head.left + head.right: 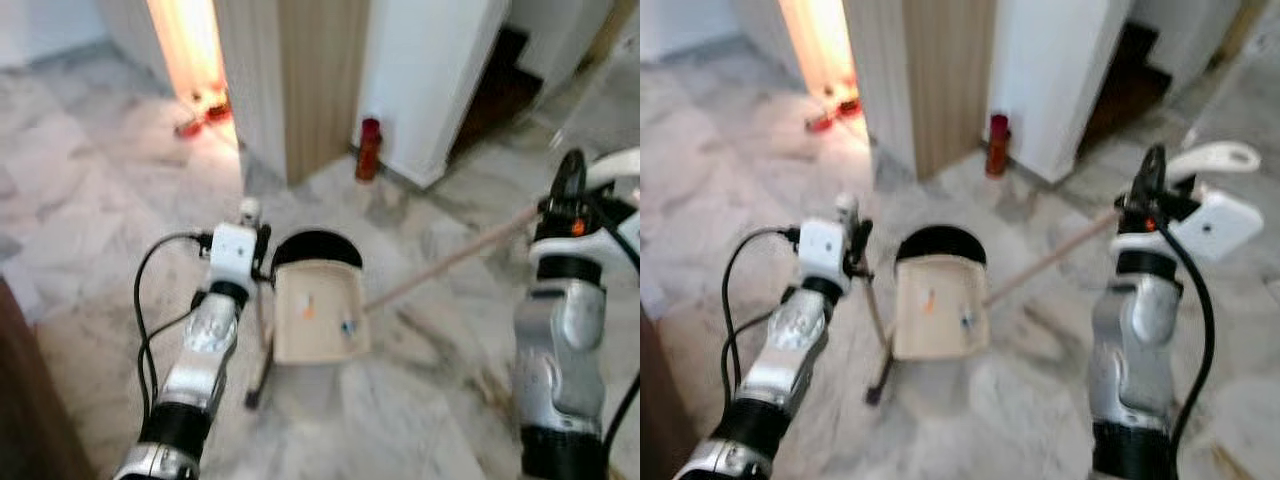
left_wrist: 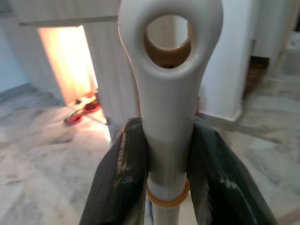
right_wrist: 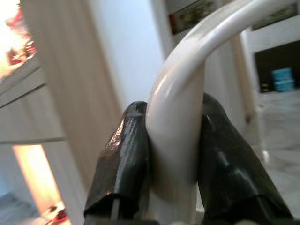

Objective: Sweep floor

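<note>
1. Left eye view: beige plastic dustpan [image 1: 318, 315] is held up in the air over a black round bin on the grey-veined white marble floor [image 1: 90, 200], just in front of the robot, between the two arms.
2. Inside the dustpan tray lie two small bits of debris, one orange scrap [image 1: 308, 309] and one blue scrap [image 1: 347, 326], apart from each other.
3. Broom's upright pale handle with a ring-shaped top [image 2: 169, 70] rises at the pan's left side. Left gripper [image 2: 168, 178] is clamped on it: in the left wrist view both black fingers [image 2: 123, 178] press the shaft just below the ring, above an orange band [image 2: 167, 197].
4. Long pale dustpan handle runs slanted from beside the dustpan's right edge up toward the right arm. Broom head cannot be made out.
5. Right gripper [image 3: 173, 164] is closed around the dustpan handle's curved white top grip [image 3: 187, 84], fingers touching it on both sides, seen in the right wrist view.
6. Beyond the dustpan: a wood-grain panel [image 1: 320, 80] beside a white wall corner [image 1: 425, 70], with a red cylindrical canister [image 1: 369, 150] standing on the floor between them.
7. Far left: bright orange-lit doorway [image 1: 185, 50], red objects [image 1: 200, 115] at its threshold, too blurred to identify.
</note>
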Controlling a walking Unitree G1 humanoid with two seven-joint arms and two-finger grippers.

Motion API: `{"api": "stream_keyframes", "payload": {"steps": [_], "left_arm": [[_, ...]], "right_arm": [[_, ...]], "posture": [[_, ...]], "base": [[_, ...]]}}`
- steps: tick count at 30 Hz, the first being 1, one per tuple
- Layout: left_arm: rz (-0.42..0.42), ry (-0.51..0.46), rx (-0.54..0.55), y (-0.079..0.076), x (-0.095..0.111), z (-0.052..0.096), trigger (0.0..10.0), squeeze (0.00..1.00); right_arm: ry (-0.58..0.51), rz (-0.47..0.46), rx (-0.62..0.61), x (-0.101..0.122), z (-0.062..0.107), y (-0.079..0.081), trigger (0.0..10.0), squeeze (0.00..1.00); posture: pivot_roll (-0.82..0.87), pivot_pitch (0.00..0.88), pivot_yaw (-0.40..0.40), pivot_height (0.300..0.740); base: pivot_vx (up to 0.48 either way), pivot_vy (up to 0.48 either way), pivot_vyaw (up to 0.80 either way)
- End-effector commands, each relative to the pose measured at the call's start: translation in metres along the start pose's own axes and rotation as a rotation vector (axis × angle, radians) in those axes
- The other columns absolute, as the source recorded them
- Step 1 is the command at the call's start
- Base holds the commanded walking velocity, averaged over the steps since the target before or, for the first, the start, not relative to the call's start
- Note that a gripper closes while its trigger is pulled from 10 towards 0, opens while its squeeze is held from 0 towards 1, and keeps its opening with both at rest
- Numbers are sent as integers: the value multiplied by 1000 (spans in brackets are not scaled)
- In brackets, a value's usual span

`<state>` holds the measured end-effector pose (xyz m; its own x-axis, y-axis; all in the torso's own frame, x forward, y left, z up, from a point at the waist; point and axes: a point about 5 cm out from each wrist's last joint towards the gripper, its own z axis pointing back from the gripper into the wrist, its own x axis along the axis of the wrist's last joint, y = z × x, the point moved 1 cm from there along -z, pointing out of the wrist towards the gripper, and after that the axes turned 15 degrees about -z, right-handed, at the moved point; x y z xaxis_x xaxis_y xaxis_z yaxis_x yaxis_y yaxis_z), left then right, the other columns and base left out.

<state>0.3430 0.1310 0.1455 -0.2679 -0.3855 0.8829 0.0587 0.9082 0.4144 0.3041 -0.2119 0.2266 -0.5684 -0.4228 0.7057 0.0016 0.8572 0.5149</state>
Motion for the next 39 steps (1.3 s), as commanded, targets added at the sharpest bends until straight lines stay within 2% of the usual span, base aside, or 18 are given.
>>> {"api": "stream_keyframes", "payload": {"steps": [1,10,39], "left_arm": [[-31,-37,35,10,7,-3,10000,0],[-36,-35,48,13,6,-3,10000,0],[-41,-27,61,16,4,-2,10000,0]], "right_arm": [[-73,-74,61,14,-4,20,10000,0],[-71,-70,75,15,-4,22,10000,0],[-76,-95,87,17,-6,25,10000,0]], "posture": [[116,55,-21,740],[118,60,-24,740],[120,63,-31,740]], "base": [[345,0,0],[349,0,203],[348,0,0]]}}
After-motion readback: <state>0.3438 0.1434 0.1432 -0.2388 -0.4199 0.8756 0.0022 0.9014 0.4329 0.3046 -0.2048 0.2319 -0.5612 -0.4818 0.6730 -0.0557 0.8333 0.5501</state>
